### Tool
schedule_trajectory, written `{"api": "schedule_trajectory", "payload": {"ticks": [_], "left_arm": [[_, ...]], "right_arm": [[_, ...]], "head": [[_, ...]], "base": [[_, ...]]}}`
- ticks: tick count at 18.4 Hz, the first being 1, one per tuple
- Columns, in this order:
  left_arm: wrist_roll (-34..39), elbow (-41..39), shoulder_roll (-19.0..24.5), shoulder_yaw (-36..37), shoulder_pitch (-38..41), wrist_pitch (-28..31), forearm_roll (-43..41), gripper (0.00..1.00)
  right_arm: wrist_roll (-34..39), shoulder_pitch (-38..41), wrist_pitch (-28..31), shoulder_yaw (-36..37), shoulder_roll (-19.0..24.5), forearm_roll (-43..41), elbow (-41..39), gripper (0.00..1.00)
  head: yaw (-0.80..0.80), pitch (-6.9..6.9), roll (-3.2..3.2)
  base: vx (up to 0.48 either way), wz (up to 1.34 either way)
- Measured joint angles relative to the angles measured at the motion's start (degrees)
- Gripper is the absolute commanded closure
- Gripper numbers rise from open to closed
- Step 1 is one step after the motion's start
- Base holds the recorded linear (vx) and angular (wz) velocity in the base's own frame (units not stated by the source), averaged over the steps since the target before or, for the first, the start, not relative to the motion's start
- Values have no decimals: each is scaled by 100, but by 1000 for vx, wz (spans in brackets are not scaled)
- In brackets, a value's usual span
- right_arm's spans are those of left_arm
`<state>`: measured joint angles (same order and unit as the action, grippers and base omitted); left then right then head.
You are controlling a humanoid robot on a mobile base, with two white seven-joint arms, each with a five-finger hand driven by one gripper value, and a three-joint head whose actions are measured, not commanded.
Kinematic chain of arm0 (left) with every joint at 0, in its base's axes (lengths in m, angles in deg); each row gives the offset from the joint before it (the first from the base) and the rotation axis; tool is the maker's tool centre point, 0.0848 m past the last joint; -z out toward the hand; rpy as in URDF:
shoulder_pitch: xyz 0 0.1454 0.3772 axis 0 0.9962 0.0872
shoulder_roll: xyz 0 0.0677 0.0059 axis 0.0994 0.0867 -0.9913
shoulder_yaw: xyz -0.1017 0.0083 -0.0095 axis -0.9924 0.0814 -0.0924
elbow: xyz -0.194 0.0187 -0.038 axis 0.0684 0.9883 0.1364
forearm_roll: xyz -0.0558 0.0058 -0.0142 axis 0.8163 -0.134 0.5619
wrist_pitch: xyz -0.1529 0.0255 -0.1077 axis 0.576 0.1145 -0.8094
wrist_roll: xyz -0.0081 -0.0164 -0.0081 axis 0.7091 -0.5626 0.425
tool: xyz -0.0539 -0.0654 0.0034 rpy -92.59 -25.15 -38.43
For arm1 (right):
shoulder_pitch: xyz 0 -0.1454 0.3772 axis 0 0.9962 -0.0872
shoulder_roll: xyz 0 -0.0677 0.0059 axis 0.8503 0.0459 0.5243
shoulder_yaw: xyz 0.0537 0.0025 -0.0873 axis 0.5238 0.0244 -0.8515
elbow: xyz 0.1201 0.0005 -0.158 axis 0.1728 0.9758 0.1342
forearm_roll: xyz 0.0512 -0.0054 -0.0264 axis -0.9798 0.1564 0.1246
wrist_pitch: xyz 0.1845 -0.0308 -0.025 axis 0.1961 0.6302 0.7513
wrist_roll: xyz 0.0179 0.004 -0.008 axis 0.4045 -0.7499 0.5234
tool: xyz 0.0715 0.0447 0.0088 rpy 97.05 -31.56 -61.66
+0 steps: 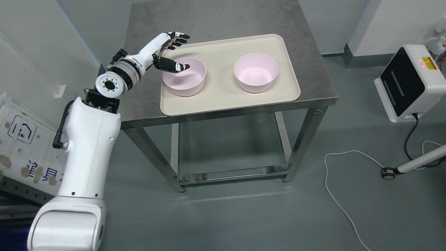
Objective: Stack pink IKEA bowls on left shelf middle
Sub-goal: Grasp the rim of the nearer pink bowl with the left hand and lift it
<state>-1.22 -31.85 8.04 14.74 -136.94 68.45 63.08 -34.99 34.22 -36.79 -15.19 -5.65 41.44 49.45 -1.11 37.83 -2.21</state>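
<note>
Left hand lining up on the first pink bowl, grab not made yet

The left hand (173, 50) is wide open and holding nothing: its thumb (174, 65) dips over the near rim into the nearer bowl (184, 77), while the fingers (178, 38) stretch out past the rim on the far side, apparently clear of it. So I'd call this the reach-and-pinch step. Next it probably needs to close thumb and fingers on that rim, lift, then drop it into the second bowl (256, 72), which sits well off to the hand's right on the same beige tray (226, 101) on the steel desk (223, 17). Thin, smooth rim, so it could slip. The right arm isn't showing at all.
</note>
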Motion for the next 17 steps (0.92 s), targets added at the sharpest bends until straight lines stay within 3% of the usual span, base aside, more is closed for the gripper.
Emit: {"api": "schedule_trajectory", "payload": {"ticks": [5, 11, 17], "left_arm": [[-160, 263, -17, 328, -221, -45, -420, 42], [-261, 463, -39, 644, -424, -79, -807, 66], [-266, 562, -89, 833, -540, -436, -1106, 71]], "right_arm": [[0, 0, 0, 0, 0, 0, 0, 0], [0, 0, 0, 0, 0, 0, 0, 0], [0, 0, 0, 0, 0, 0, 0, 0]], "head": [[0, 0, 0], [0, 0, 0], [0, 0, 0]], "base": [[0, 0], [0, 0], [0, 0]]}}
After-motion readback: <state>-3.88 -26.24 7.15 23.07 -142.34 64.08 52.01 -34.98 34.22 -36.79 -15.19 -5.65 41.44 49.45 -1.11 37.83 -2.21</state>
